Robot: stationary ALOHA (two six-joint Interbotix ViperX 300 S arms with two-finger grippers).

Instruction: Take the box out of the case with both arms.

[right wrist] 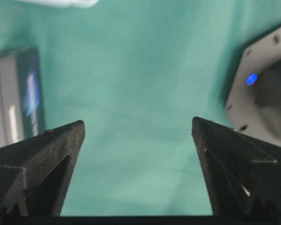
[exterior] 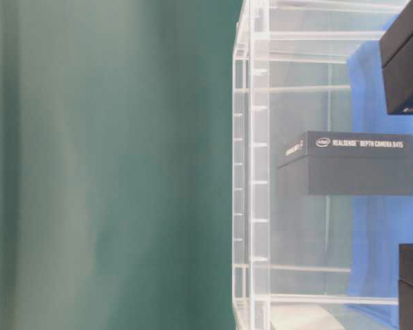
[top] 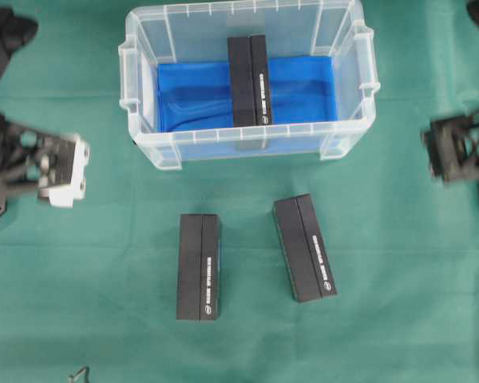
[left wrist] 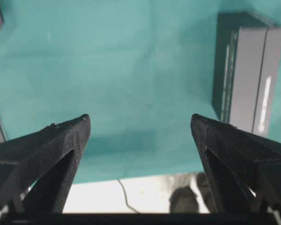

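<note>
I have one box [top: 248, 80] left in the case [top: 144, 48], which sits at the upper centre of the overhead view. The box stands on its long edge across the blue sheet [top: 303, 88], roughly midway between the end walls, so there is free room on both of its sides for a finger to come down. That, I judge, is why the job wants both arms: the box is too deep in the case for one side grasp.

Two more boxes lie on the green table below the case, one at lower centre-left [top: 199, 266] and one at lower centre-right [top: 304, 247], tilted slightly. I take them for ones already out.

My left gripper [left wrist: 140, 124] is at the left edge of the overhead view, well apart from the case, fingers released and spread wide with nothing between them; its wrist view shows cloth and a box at upper right. My right gripper [right wrist: 138, 126] sits at the right edge, likewise spread and empty, over bare cloth.

Neither arm is near the case yet. Next I would bring both in over the rim, one to each side of the box.
</note>
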